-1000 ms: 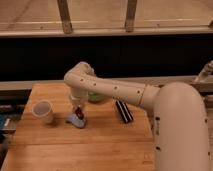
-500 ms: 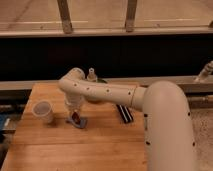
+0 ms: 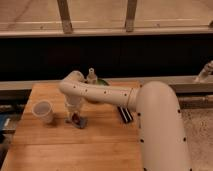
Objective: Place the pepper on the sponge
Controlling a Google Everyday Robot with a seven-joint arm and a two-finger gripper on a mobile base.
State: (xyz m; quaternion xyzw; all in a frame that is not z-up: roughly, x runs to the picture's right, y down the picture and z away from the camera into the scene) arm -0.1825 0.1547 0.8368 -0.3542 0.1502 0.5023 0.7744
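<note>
Wooden table (image 3: 100, 145) before a dark wall, with our arm stretched across it from the right.

We see the gripper (image 3: 73, 111) lowered near the table's left side, right over the sponge (image 3: 80, 122), which lies flat on the wood. The pepper (image 3: 75, 118) shows as a dark red spot just under the gripper, over the sponge. We cannot tell whether the claw is spread or pinching it. A translucent cup (image 3: 44, 111) stands to the left, a green bowl (image 3: 103, 82) peeks from behind the arm, and a black bar (image 3: 125, 114) lies to the right.
</note>
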